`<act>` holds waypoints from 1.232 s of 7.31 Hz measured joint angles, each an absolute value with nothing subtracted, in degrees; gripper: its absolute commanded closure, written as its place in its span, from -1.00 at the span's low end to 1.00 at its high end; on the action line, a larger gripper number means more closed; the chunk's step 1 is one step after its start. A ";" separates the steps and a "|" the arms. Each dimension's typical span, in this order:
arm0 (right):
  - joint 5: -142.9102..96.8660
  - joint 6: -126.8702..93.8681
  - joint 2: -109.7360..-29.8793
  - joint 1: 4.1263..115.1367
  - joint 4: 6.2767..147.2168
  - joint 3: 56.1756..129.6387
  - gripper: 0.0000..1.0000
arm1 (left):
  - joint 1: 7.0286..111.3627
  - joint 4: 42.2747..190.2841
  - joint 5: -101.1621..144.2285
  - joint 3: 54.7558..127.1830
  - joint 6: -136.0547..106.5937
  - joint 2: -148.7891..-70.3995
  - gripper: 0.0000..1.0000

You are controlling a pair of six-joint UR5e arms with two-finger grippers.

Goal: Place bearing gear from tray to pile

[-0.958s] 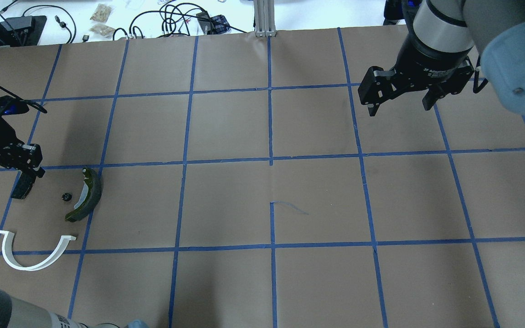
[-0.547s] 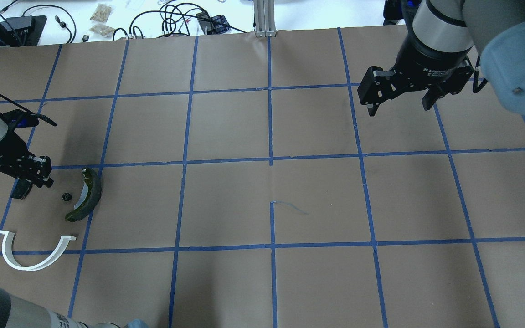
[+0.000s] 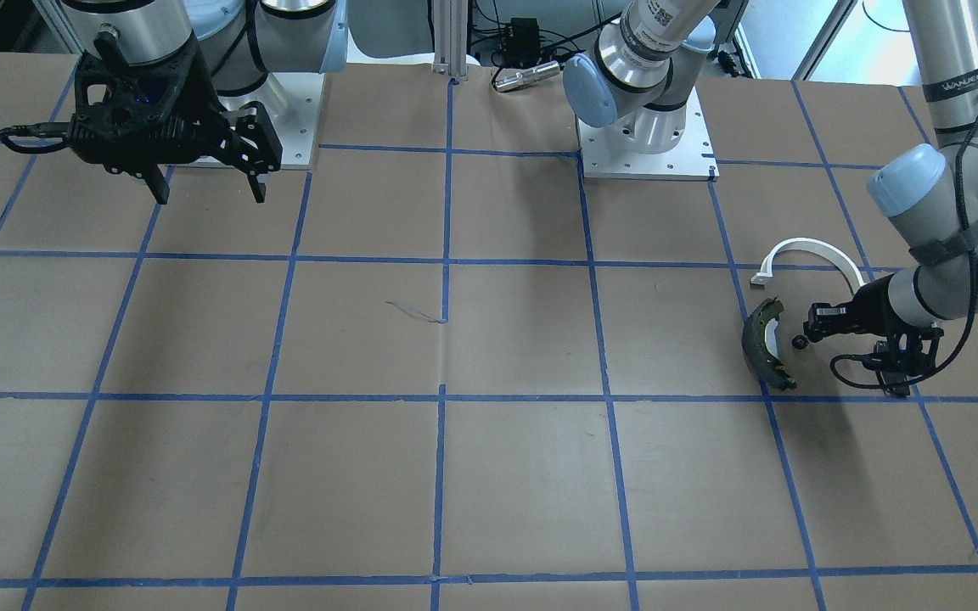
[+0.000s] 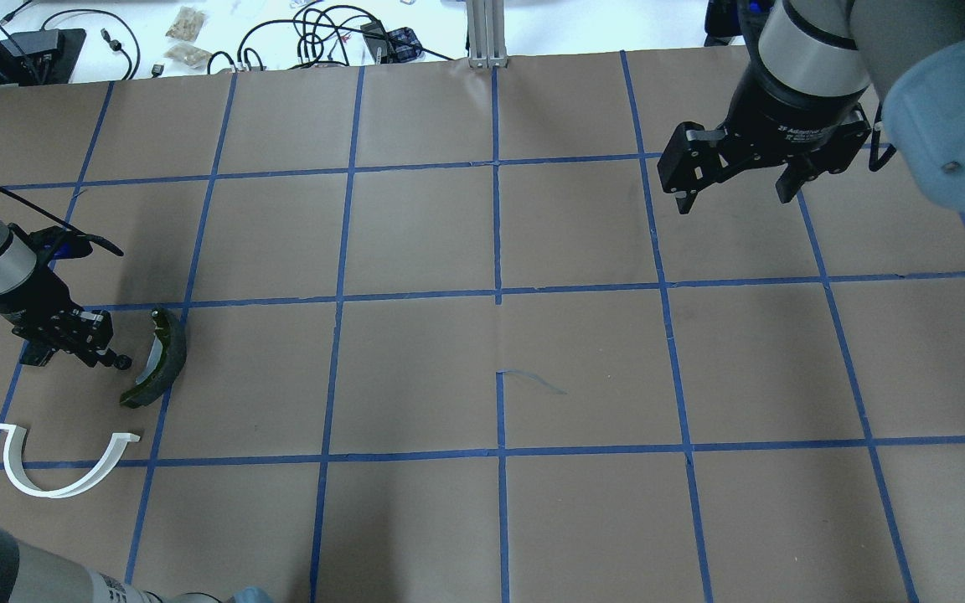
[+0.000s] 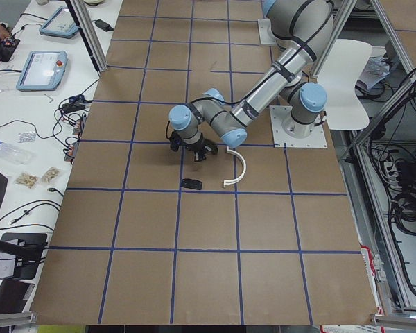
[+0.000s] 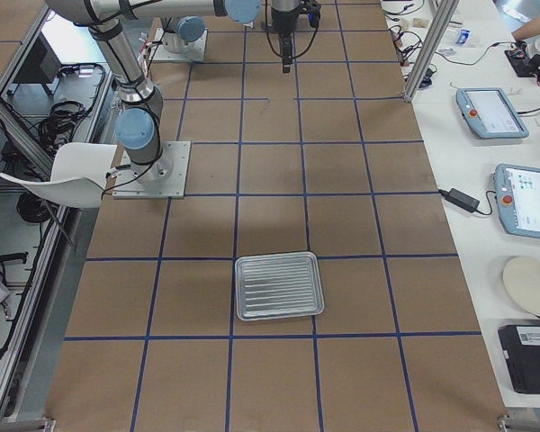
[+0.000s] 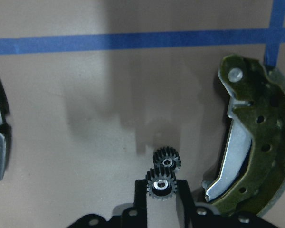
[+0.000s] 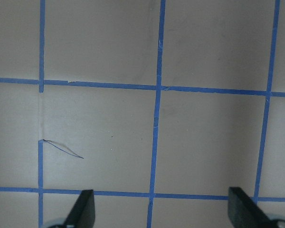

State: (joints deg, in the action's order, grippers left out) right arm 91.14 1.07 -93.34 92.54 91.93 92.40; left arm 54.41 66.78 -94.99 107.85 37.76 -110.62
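Left claw (image 4: 108, 356) advanced (closed on a small gear), at bearing gear (image 7: 167, 161)

Brown-papered counter (image 4: 415, 234) with a blue tape grid, and the ribbed tray (image 6: 279, 286) lies flat at one end; at the far end lie a white half-ring (image 4: 47, 492), an olive brake shoe (image 4: 171, 360), a small black gear (image 7: 166, 161) just beside the shoe, and a black pad (image 5: 191, 184) nearby

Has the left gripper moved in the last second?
Yes. In the overhead view the left gripper has shifted toward the right and the bottom of the view. It is now much closer to the brake shoe, which has stayed put.
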 measured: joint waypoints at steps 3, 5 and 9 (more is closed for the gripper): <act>91.14 1.14 -93.34 92.55 91.93 92.39 -1.00 | 54.32 65.34 -95.58 107.66 39.14 -111.65 1.00; 91.14 1.14 -93.34 92.55 91.93 92.38 -1.00 | 54.32 64.25 -97.15 107.64 40.12 -111.99 1.00; 91.14 1.14 -93.38 92.55 91.93 92.39 -1.00 | 54.32 63.72 -97.63 107.21 40.26 -112.71 -0.17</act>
State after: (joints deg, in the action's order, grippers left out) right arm 91.14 1.14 -93.38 92.55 91.93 92.39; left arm 54.32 63.72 -97.63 107.21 40.26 -112.71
